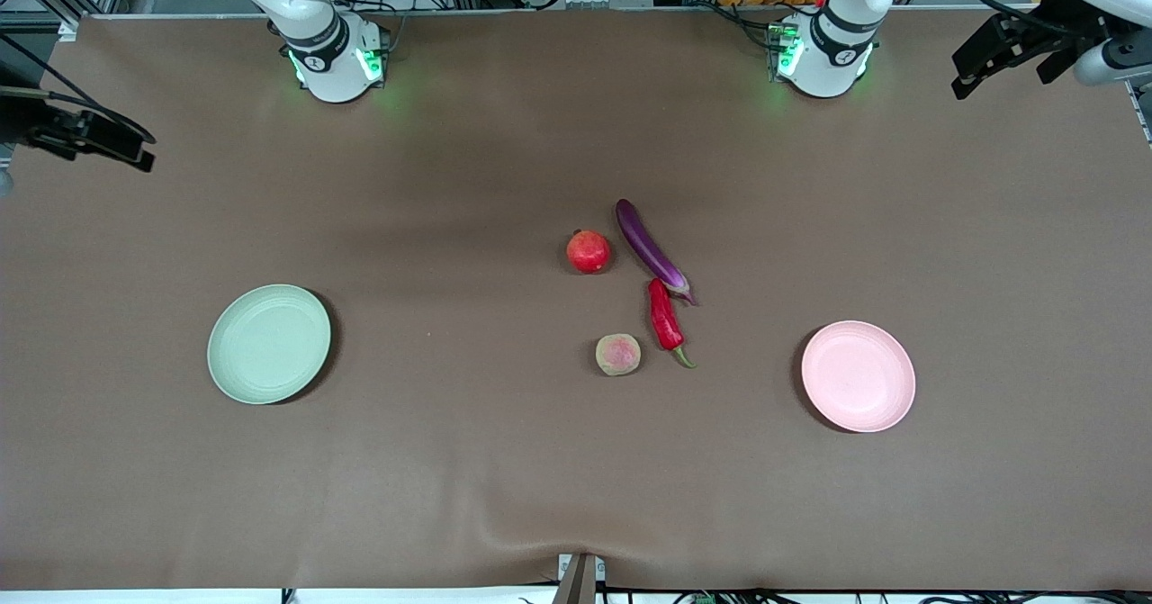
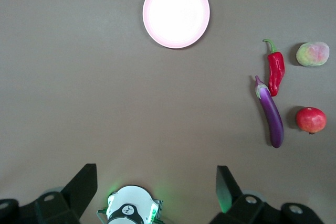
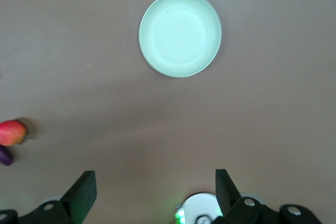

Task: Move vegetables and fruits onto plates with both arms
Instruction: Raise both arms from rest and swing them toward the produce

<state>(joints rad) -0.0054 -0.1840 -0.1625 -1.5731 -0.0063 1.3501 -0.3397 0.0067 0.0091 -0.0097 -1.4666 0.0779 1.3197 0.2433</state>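
The purple eggplant (image 1: 650, 248), red chili pepper (image 1: 665, 316), red pomegranate-like fruit (image 1: 589, 251) and pinkish peach (image 1: 618, 354) lie together mid-table. The pale green plate (image 1: 269, 343) sits toward the right arm's end, the pink plate (image 1: 859, 375) toward the left arm's end; both are empty. My left gripper (image 1: 999, 50) is open, held high at the left arm's end of the table; its view shows the pink plate (image 2: 176, 12), chili (image 2: 275, 69), eggplant (image 2: 271, 114), peach (image 2: 313, 54) and red fruit (image 2: 311, 119). My right gripper (image 1: 90, 140) is open, held high at the right arm's end; its view shows the green plate (image 3: 180, 34).
Both arm bases (image 1: 335, 55) (image 1: 823, 50) stand at the table's back edge. The brown table cover (image 1: 450, 478) has a small wrinkle at its front edge. The red fruit (image 3: 11, 132) shows at the edge of the right wrist view.
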